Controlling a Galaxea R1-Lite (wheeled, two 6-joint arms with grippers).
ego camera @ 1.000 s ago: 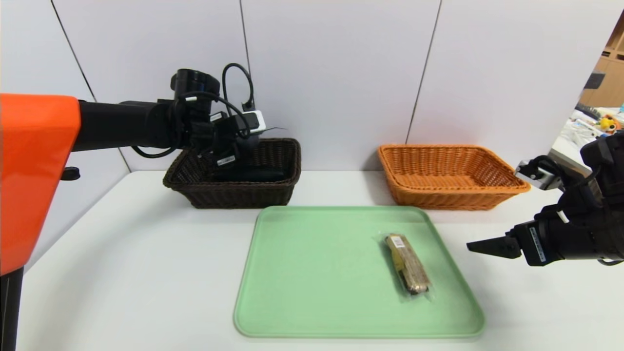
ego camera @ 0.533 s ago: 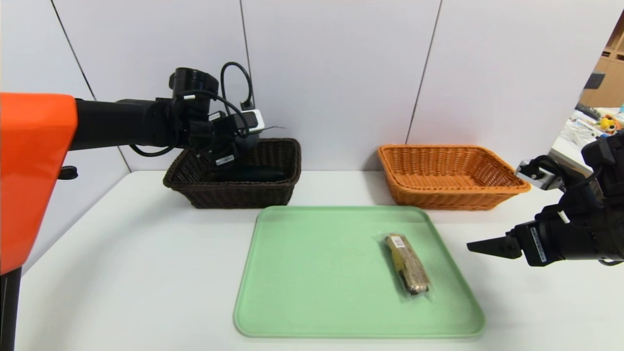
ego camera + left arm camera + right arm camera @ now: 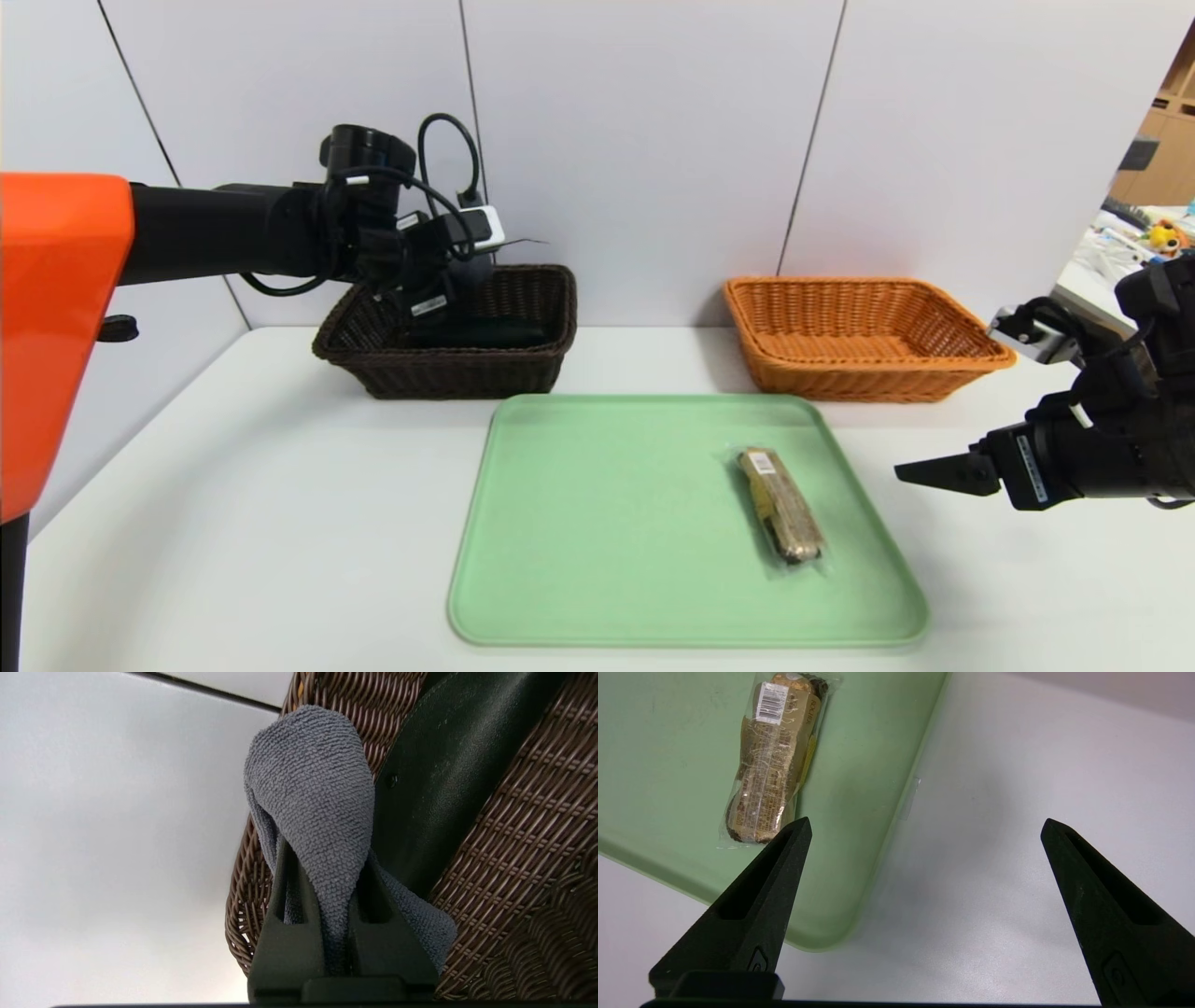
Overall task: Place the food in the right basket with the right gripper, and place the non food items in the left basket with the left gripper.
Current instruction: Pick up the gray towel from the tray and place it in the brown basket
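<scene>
Gripping a grey cloth [image 3: 313, 812], the left gripper [image 3: 334, 882] stays over the dark basket [image 3: 448, 373] at 11 o'clock. The right gripper [image 3: 924, 830], spread wide, stays at 3 o'clock beside the green tray [image 3: 597, 523] bearing the chocolate packet [image 3: 780, 505]; orange basket [image 3: 864, 373] at 1 o'clock.

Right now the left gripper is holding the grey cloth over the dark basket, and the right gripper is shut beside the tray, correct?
Not quite: the right gripper is open, its fingers spread wide in the right wrist view. The rest stands: left gripper pinches the grey cloth over the dark basket, right one beside the tray.
</scene>
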